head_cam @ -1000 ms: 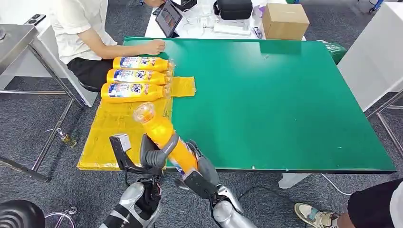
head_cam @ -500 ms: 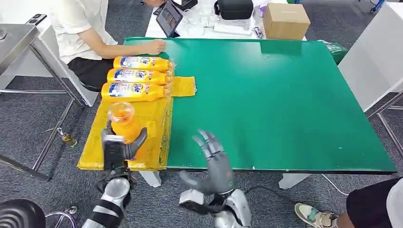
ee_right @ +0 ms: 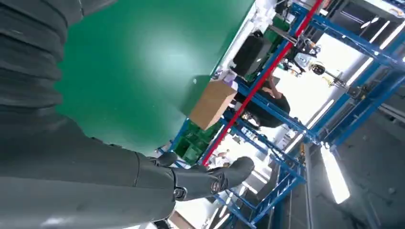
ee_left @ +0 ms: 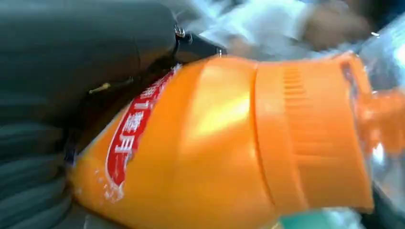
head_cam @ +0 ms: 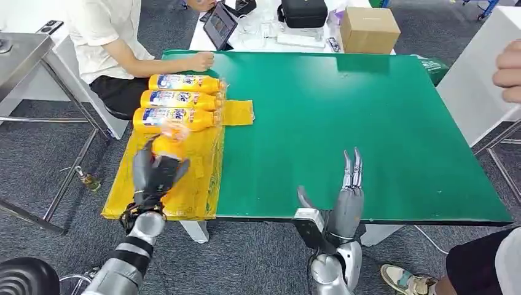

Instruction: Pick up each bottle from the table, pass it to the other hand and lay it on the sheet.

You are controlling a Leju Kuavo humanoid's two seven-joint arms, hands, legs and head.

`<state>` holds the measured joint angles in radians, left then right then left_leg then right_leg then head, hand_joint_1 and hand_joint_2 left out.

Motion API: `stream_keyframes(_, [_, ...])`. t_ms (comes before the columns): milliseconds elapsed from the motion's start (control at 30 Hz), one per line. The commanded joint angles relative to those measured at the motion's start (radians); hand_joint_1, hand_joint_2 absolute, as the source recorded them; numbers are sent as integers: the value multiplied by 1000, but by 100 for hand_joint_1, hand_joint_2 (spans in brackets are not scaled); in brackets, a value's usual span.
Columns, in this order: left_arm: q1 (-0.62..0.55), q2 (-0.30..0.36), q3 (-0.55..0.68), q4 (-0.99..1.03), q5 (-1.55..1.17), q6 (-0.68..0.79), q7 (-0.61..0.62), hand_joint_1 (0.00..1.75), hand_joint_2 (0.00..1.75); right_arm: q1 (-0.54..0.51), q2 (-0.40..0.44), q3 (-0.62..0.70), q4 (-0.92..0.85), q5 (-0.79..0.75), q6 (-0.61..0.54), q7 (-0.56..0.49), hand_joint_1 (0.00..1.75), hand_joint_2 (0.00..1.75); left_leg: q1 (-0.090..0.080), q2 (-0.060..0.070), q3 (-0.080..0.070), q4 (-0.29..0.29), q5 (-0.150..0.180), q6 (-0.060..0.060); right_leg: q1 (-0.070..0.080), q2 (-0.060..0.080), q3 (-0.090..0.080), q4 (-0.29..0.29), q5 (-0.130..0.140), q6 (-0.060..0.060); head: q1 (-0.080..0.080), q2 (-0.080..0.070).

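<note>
On the far left, a metal frame table (head_cam: 24,52) stands on the grey carpet. Next to it a person in a white shirt (head_cam: 101,34) sits at the far left corner of the green worktop (head_cam: 344,117), one hand resting on its edge.

A crinkled yellow sheet (head_cam: 196,178) drapes over the worktop's left side. Three orange bottles (head_cam: 178,99) with blue and white labels lie on it side by side at the far end, caps pointing right, touching one another.

Just nearer than them, the left robot hand (head_cam: 155,175) grips a fourth bottle (head_cam: 171,144) above the sheet, dark fingers wrapped round its body. In the left wrist view this bottle (ee_left: 229,143) is glossy orange plastic with a ribbed band near the neck and a red label with white characters; its outline is blurred.

To the right, the right robot hand (head_cam: 347,196) rises at the worktop's near edge, empty, fingers straight and thumb spread apart.

Beyond the far edge sit a tablet (head_cam: 219,24), a black bag (head_cam: 301,12) and a cardboard box (head_cam: 367,29). Another person's hand (head_cam: 509,70) shows at the right edge.
</note>
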<state>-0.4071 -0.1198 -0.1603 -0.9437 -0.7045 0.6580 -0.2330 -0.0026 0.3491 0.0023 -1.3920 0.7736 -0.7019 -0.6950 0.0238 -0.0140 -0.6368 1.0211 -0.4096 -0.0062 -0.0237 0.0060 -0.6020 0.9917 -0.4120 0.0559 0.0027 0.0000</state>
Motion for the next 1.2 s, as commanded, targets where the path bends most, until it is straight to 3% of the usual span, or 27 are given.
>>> stream_keyframes(33, [-147, 73, -140, 274, -271, -80, 195, 175, 175, -43, -14, 44, 97, -49, 4, -3, 0, 175, 1, 5, 4, -1, -1, 2, 2, 2, 3, -2, 1, -3, 1, 0])
stream_keyframes(200, [-238, 39, -225, 468, -425, -313, 263, 175, 175, -84, -40, 99, 168, -93, 4, -3, 0, 175, 1, 4, 4, -1, 0, 1, 1, -1, 3, -2, 0, -3, 0, 0])
stream_keyframes(367, [-236, 11, -233, 529, -436, -356, 268, 175, 175, -76, -39, 118, 177, -98, 4, -3, 0, 175, 0, 6, 8, -3, -1, 3, 1, 2, 7, -4, 0, -3, 0, 0])
stream_keyframes(400, [-239, -3, -213, 556, -415, -396, 271, 155, 175, -81, -46, 130, 202, -101, 4, -3, 0, 175, 0, 6, 6, -2, -1, 2, 1, 3, 4, -2, 0, -2, 0, 0])
stream_keyframes(533, [-239, -3, -213, 556, -415, -396, 271, 155, 175, -81, -46, 130, 202, -101, 4, -3, 0, 175, 0, 7, 7, -2, -1, 1, 1, 3, 5, -3, 0, -3, 1, 0])
stream_keyframes(567, [-238, -10, -211, 571, -413, -416, 272, 59, 175, -77, -49, 134, 206, -101, 4, -3, 0, 175, 0, 6, 4, -1, -1, 1, 1, 3, 3, -1, 0, -2, -1, 0])
stream_keyframes(600, [-239, -11, -208, 580, -411, -434, 272, 3, 175, -80, -52, 139, 219, -102, 4, -3, 0, 175, 0, 6, 7, -2, -1, 1, 1, 3, 5, -3, 0, -3, 1, 0])
stream_keyframes(833, [-228, -21, -132, 601, -321, -489, 197, 0, 175, -80, -59, 121, 251, -77, 4, -3, 0, 175, 0, 7, 10, -3, -1, 2, 1, 4, 9, -3, 0, -2, 0, 0])
stream_keyframes(1033, [-202, -65, -43, 491, -116, -574, -35, 0, 175, -77, -70, 120, 255, -83, 4, -3, 0, 175, -1, 1, 9, -2, 0, 1, 0, 0, 10, -2, -1, -1, 0, 0])
stream_keyframes(1200, [-202, -65, -43, 491, -116, -574, -35, 0, 175, -77, -70, 120, 255, -83, 4, -3, 0, 175, -1, 2, 10, -2, -1, 2, 0, 2, 10, -3, 0, -2, 0, 0])
